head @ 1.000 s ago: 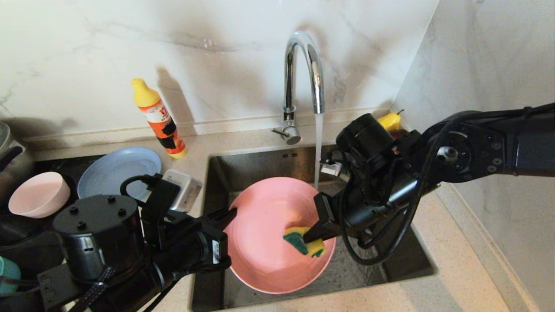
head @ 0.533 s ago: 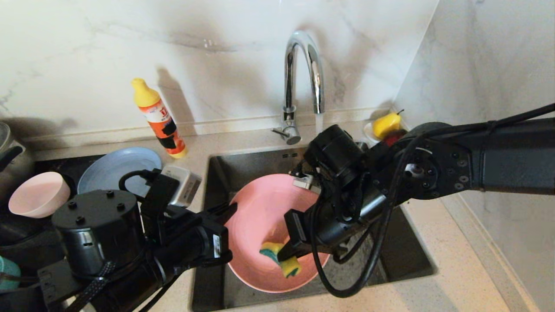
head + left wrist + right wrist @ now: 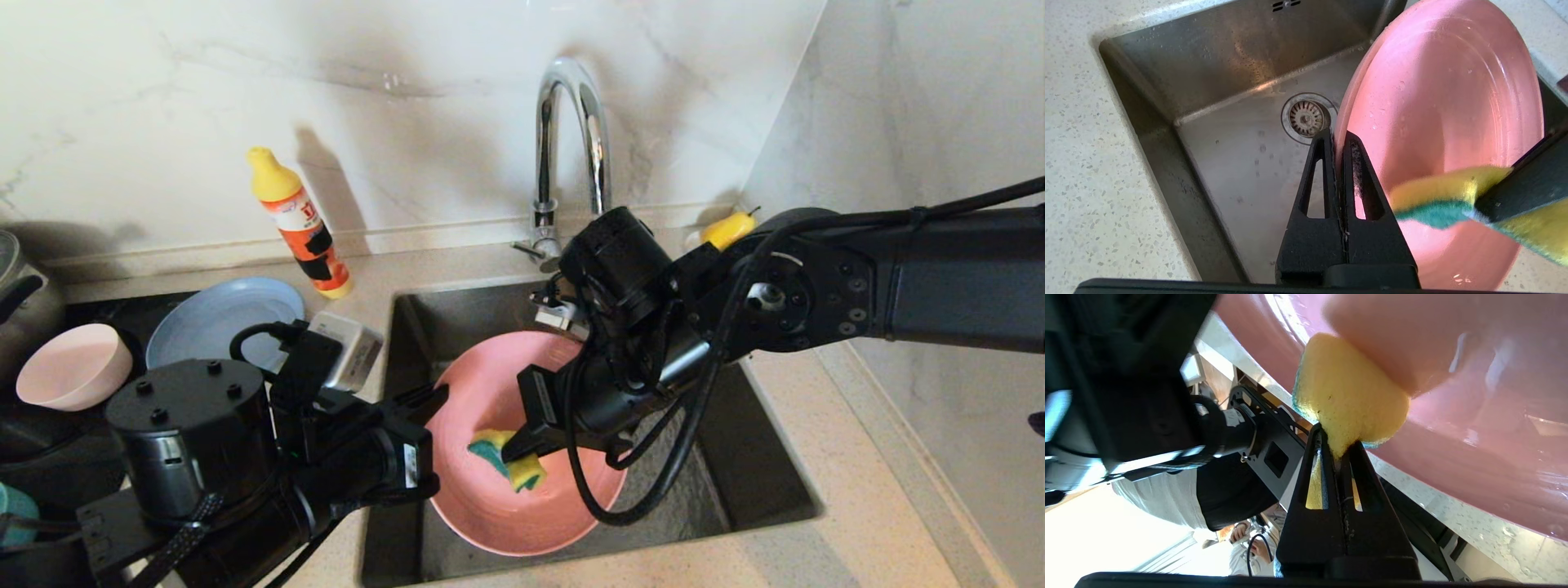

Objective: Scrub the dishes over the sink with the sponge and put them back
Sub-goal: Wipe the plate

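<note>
The salmon-pink plate [image 3: 482, 498] [image 3: 1437, 102] is held tilted over the steel sink [image 3: 457, 314]. My left gripper [image 3: 437, 398] [image 3: 1336, 136] is shut on its left rim. My right gripper [image 3: 510, 449] [image 3: 1337, 443] is shut on the yellow and green sponge [image 3: 500, 461] [image 3: 1347, 392] [image 3: 1437, 196], which presses against the plate's inner face [image 3: 1474, 437] near the middle. On the left counter lie the grey-blue plate [image 3: 216, 314], the pale pink bowl [image 3: 73, 363] and, at the frame's edge, the teal bowl [image 3: 12, 510].
The chrome faucet [image 3: 571, 139] rises behind the sink, just behind my right arm. A yellow and orange detergent bottle [image 3: 302, 224] stands at the back left. A yellow pear [image 3: 727, 229] sits in the back right corner. The drain strainer [image 3: 1306, 118] lies below the plate.
My right gripper has swept the sponge leftward across the plate, toward the left gripper. The left gripper and plate have stayed nearly still.
</note>
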You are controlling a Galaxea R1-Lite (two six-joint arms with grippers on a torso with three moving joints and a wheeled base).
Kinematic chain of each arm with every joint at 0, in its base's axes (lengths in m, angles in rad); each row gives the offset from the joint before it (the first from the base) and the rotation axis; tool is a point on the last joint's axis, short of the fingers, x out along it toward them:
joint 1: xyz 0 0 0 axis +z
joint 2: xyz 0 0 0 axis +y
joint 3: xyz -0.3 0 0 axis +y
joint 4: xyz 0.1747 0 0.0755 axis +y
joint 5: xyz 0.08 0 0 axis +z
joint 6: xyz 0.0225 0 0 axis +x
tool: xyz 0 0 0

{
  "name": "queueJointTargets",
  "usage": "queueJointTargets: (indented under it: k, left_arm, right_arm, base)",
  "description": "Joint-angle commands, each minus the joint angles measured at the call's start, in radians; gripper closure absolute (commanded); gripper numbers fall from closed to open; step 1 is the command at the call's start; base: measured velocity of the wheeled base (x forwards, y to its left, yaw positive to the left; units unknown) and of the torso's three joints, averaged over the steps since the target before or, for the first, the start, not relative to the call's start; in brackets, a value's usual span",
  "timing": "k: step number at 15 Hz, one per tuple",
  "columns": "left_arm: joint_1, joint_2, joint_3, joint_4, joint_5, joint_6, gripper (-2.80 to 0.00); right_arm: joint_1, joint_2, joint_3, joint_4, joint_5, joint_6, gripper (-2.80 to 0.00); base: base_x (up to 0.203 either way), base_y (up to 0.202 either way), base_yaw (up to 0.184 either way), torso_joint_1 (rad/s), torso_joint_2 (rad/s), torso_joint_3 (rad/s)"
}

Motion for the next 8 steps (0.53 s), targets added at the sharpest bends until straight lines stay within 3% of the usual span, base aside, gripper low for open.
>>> queueJointTargets:
  k: [1,8]
  left_arm:
    - [0.0,0.008,0.005,-0.005,0.001,0.0,0.0]
    - [0.0,-0.003,0.016,-0.005,0.002,-0.005,0.0]
  right_arm:
    - [0.0,-0.01,-0.008,0.003,0.003,0.003,0.0]
    - [-0.037,-0.043,-0.033,0.016,0.0,0.005,0.0]
  base:
    - [0.0,0.0,0.0,0.0,0.0,0.0]
    - [0.0,0.0,0.0,0.0,0.0,0.0]
